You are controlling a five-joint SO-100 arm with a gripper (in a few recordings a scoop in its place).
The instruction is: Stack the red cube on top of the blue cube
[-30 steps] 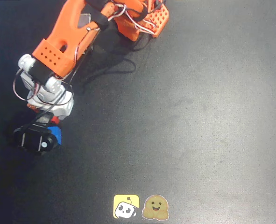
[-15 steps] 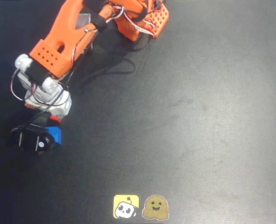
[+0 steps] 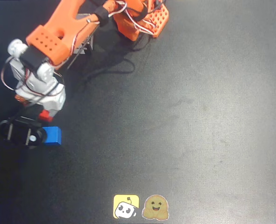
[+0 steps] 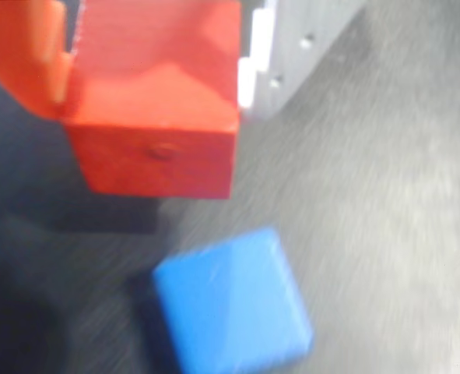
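Observation:
In the wrist view the red cube (image 4: 156, 101) hangs in the air, clamped between an orange finger (image 4: 19, 54) on its left and a white finger (image 4: 292, 47) on its right. My gripper (image 4: 156, 109) is shut on it. The blue cube (image 4: 230, 304) lies on the black mat below it, slightly to the right and apart from it. From overhead, the gripper (image 3: 44, 115) sits at the far left with a bit of the red cube (image 3: 46, 115) showing under the white wrist. The blue cube (image 3: 52, 135) rests just in front of it.
The orange arm reaches in from its base (image 3: 147, 18) at the top edge. A black camera housing (image 3: 21, 132) juts out left of the blue cube. A yellow sticker (image 3: 126, 206) and a brown one (image 3: 155, 207) lie at the mat's bottom edge.
The arm has swung left and back a little with the red cube. The camera housing no longer covers the blue cube, which stays put and now shows whole.

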